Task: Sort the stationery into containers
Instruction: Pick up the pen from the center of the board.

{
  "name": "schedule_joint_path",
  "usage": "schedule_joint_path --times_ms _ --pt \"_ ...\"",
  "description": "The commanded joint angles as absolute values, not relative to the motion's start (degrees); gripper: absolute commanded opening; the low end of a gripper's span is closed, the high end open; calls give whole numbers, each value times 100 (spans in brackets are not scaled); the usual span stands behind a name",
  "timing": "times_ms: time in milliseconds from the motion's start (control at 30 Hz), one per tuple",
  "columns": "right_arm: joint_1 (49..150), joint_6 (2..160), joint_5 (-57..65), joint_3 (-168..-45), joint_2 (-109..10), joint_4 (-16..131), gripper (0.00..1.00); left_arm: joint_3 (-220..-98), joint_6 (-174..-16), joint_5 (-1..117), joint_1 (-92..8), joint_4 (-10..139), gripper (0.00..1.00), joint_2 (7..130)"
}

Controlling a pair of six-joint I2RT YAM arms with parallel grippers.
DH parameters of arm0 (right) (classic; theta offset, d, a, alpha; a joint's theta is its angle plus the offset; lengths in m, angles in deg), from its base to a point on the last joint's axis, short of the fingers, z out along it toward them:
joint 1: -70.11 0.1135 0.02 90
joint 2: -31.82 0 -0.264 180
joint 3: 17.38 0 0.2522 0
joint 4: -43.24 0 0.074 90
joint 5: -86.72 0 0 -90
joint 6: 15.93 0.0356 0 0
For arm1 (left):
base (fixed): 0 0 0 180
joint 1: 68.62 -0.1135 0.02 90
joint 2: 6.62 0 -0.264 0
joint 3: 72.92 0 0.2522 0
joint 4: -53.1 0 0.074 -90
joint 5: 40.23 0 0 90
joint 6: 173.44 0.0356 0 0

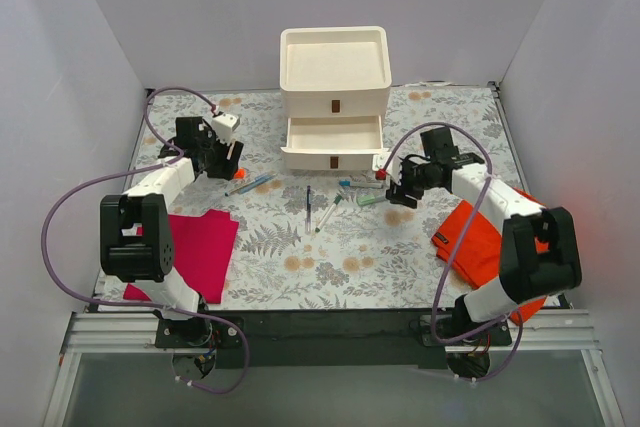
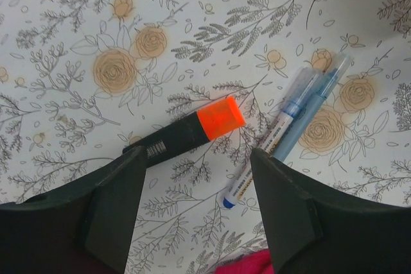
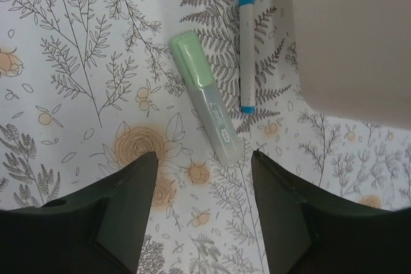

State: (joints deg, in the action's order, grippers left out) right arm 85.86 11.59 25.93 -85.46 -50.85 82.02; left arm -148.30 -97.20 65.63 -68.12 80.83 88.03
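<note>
Top external: stacked drawers at the far side of the table, lower one open.
Left wrist: left claw wide open, empty, over orange-capped marker; closing may snag the neighbouring blue pens.
Right wrist: right claw open, empty, above green highlighter; it lies skewed and could swivel free.

I see a white surface printed with grey ferns and tan roses. The drawers are cream with brown handles. There's a magenta cloth at eight o'clock and an orange cloth at four. One marker is black with an orange cap; a highlighter is pale green.
</note>
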Motion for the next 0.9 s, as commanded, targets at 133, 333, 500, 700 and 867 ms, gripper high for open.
schedule_joint_path --times_ms 133,333,500,700,867 --pt "8382 -581 3214 -9863 -6362 9365 65 -14644 -9873 6375 -6809 8373 65 8286" --pt "8215 -1083 3267 -10285 -6846 10173 63 -14627 -10031 6330 -6809 8426 65 8285" --pt "8084 -1302 3346 -10374 -7013 10226 61 -14653 -10084 6322 -6809 8452 65 8355" --pt "7996 -1365 3460 -10303 -7171 10191 59 -14855 -10076 6295 -6809 8549 65 8522" --pt "7987 -1286 3636 -10312 -7303 10086 58 -14952 -10084 6278 -6800 8610 65 8637"
